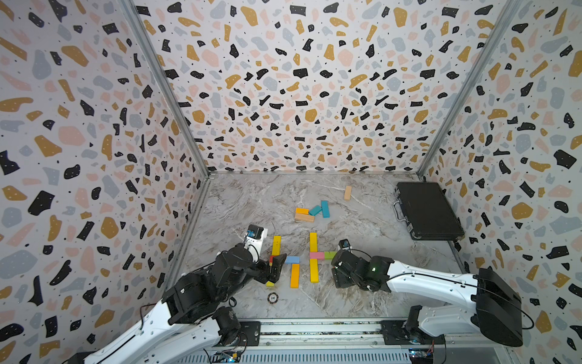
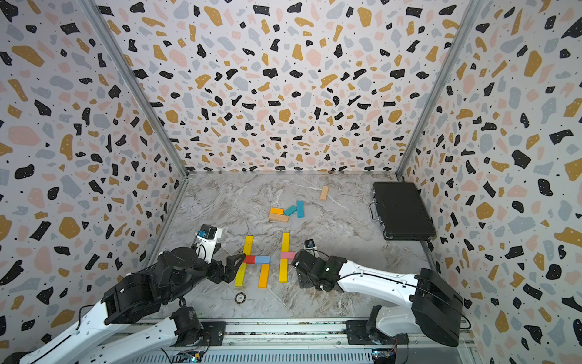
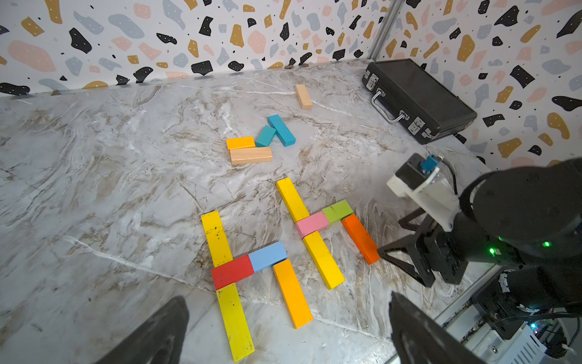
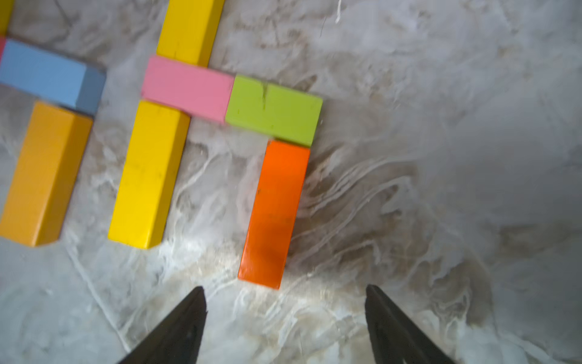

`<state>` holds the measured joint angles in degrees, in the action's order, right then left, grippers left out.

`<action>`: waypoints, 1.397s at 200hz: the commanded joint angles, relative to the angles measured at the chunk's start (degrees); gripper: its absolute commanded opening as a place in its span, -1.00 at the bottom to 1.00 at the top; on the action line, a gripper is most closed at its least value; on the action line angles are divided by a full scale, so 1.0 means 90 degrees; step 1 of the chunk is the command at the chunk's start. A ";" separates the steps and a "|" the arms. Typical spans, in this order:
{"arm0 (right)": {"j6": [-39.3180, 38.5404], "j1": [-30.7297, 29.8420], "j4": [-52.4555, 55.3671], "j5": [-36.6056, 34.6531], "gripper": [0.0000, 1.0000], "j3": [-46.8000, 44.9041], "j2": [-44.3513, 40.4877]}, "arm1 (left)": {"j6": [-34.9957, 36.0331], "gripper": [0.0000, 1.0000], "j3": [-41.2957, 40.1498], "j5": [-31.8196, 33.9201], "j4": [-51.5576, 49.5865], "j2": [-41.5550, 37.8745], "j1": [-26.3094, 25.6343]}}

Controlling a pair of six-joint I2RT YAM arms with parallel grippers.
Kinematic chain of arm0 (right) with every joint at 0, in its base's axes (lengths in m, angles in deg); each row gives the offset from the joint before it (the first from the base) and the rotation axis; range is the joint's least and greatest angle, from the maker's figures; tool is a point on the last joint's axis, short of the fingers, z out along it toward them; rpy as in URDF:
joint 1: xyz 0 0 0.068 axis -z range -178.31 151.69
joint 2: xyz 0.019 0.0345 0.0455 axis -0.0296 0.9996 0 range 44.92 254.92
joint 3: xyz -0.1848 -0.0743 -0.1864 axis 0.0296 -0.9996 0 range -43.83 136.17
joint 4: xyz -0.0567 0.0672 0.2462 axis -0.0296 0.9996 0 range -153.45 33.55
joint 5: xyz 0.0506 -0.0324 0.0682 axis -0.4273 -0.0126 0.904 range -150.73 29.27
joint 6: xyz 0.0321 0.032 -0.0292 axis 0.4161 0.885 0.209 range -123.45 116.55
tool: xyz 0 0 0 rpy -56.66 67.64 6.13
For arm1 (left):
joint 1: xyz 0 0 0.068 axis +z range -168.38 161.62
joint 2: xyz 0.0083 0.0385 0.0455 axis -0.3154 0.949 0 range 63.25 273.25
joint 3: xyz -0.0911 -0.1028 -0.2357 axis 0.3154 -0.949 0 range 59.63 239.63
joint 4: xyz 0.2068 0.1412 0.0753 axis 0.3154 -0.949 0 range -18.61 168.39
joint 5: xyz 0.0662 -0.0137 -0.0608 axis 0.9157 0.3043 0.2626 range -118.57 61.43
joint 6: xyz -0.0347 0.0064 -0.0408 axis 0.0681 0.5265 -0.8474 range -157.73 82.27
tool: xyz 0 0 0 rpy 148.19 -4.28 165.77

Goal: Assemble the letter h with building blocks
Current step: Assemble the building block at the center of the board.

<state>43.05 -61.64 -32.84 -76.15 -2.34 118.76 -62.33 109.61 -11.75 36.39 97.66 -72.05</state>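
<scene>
One orange block (image 4: 274, 214) dead ahead of my right pincer (image 4: 285, 293), lower centre in both top views.
Its long axis points back between my spread, empty jaws.

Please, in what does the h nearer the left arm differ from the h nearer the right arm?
Crossbar: the left h has a red block and a light blue block; the right h has a pink block and a green block. Short leg: the left h uses an amber block, the right h a deeper orange block. Both have two long yellow blocks in the stem and lie flat on the table.
</scene>
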 commanded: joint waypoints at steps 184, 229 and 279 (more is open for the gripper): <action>0.0727 -0.0104 -0.0608 0.0057 0.48 -0.0861 0.0405 | 0.0070 0.97 0.0092 0.0146 0.0101 -0.0019 0.0045; 0.0692 -0.0029 -0.0629 0.0034 0.47 -0.0864 0.0439 | 0.0070 0.98 0.0082 0.0116 0.0106 -0.0025 0.0045; 0.0601 0.0022 -0.0659 0.0004 0.46 -0.0841 0.0495 | 0.0070 0.97 0.0072 0.0128 0.0113 -0.0024 0.0045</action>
<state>48.95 -61.90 -39.66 -75.99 -9.29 122.33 -62.33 109.61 -11.49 36.21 97.66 -72.05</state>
